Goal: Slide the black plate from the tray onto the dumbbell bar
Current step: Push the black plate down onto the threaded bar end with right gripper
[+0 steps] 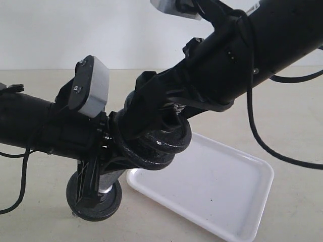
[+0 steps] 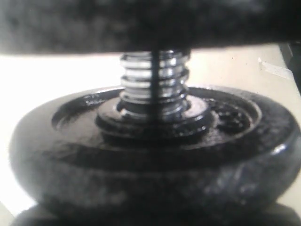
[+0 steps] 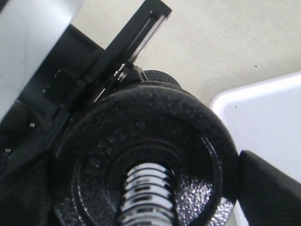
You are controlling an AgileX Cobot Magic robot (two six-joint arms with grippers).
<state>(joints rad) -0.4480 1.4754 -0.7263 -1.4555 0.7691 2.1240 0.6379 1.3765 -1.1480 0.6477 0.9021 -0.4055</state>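
The black plate [image 1: 169, 138] sits threaded over the upper end of the tilted dumbbell bar [image 1: 109, 179], above the near-left corner of the white tray [image 1: 227, 191]. My right gripper [image 1: 164, 123] reaches down from the upper right and is spread wide around the plate's rim. In the right wrist view the bar's threaded end [image 3: 148, 193] pokes through the plate [image 3: 155, 117], with one finger [image 3: 268, 188] against its edge. My left gripper [image 1: 91, 176] holds the bar lower down, above a black end disc [image 1: 96, 202]. The left wrist view shows threads [image 2: 154, 80] rising from a black disc [image 2: 155, 160].
The tray [image 3: 268, 113] is bare and lies on a beige tabletop [image 1: 292, 116]. Black cables [image 1: 262, 146] hang from the right arm over the tray's far side. The left arm [image 1: 30, 121] stretches in from the left edge.
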